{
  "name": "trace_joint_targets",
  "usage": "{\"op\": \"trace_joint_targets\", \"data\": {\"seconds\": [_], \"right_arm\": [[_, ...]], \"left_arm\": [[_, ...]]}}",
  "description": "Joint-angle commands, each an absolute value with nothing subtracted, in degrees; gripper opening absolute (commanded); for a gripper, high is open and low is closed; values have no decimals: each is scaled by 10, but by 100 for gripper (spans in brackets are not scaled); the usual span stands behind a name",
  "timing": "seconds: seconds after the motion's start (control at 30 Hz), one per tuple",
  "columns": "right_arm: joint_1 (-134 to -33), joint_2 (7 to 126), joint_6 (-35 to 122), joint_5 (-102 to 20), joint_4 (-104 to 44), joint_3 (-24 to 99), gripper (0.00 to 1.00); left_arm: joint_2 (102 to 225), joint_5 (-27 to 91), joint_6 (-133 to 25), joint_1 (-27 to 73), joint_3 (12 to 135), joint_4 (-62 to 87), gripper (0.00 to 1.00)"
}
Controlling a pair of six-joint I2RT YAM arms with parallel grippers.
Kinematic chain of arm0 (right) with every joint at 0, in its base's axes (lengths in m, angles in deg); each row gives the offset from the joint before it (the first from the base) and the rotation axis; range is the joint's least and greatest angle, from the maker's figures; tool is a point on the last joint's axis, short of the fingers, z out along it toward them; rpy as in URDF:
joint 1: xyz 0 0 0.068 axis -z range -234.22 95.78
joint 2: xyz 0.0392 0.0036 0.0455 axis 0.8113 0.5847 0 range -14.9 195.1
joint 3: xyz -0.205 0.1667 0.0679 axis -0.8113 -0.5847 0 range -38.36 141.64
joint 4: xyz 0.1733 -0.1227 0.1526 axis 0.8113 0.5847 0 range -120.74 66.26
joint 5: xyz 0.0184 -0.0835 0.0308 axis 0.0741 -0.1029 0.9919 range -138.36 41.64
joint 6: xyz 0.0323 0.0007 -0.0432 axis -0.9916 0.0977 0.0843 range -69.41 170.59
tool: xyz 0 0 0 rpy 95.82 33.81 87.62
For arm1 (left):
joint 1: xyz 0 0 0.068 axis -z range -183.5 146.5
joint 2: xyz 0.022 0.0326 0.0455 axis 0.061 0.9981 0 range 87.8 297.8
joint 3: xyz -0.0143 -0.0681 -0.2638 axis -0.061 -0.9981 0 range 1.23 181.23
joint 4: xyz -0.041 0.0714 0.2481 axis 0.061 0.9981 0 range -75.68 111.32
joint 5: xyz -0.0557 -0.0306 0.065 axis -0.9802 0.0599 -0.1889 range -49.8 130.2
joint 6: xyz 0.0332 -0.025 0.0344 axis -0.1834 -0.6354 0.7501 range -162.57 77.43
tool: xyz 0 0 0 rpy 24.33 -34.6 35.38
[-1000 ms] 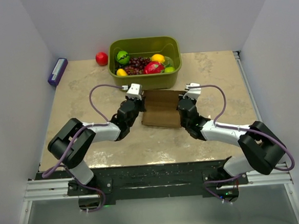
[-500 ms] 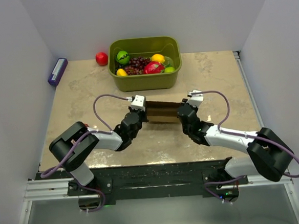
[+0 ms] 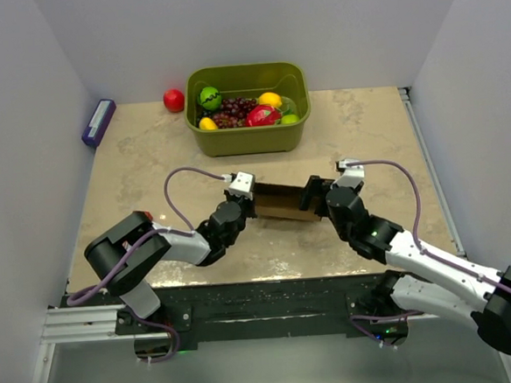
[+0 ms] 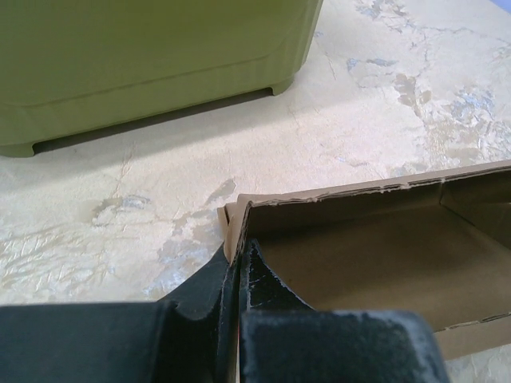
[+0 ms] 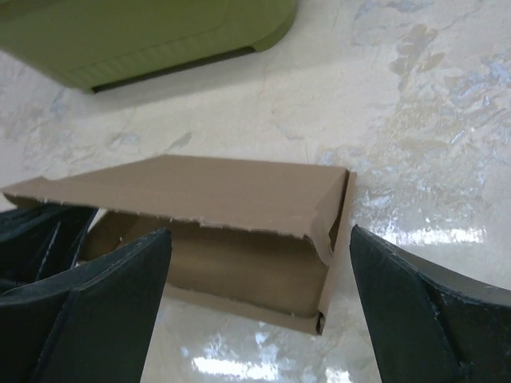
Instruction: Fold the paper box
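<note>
The paper box (image 3: pixel 282 202) is plain brown cardboard, lying on the table between my two grippers as a low open shell. My left gripper (image 3: pixel 248 202) is shut on the box's left end wall; in the left wrist view its fingertips (image 4: pixel 238 257) pinch that wall at the corner of the box (image 4: pixel 375 247). My right gripper (image 3: pixel 319 196) stands open just off the box's right end. In the right wrist view its jaws (image 5: pixel 259 235) are spread wide before the box (image 5: pixel 215 195) without touching it, and the box's top panel tilts over the hollow inside.
An olive-green tub (image 3: pixel 250 137) of fruit stands behind the box, also seen in the wrist views (image 4: pixel 144 64) (image 5: pixel 144 32). A red ball (image 3: pixel 174 100) lies left of the tub. A slim purple-blue pack (image 3: pixel 98 122) lies by the left wall.
My right gripper opened, let go of the box's right end and drew back to the right. The box moved nearer the arms and came down lower. The left grip held.
</note>
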State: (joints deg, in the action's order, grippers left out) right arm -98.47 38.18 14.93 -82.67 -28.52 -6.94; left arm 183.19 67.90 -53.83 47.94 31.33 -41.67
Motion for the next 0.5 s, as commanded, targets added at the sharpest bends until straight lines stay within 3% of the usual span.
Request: {"op": "trace_joint_targets", "data": {"seconds": [0.0,0.3,0.47], "right_arm": [[-986,333,168,-762,-188,-33,96],[-987,337,147,-750,-103,101,95],[-987,397,150,-725,-125,113,95]], "left_arm": [[1830,680,-528,489,292,-369,0],[1794,653,-529,491,262,-360,8],[1775,639,-535,491,247,-349,19]]}}
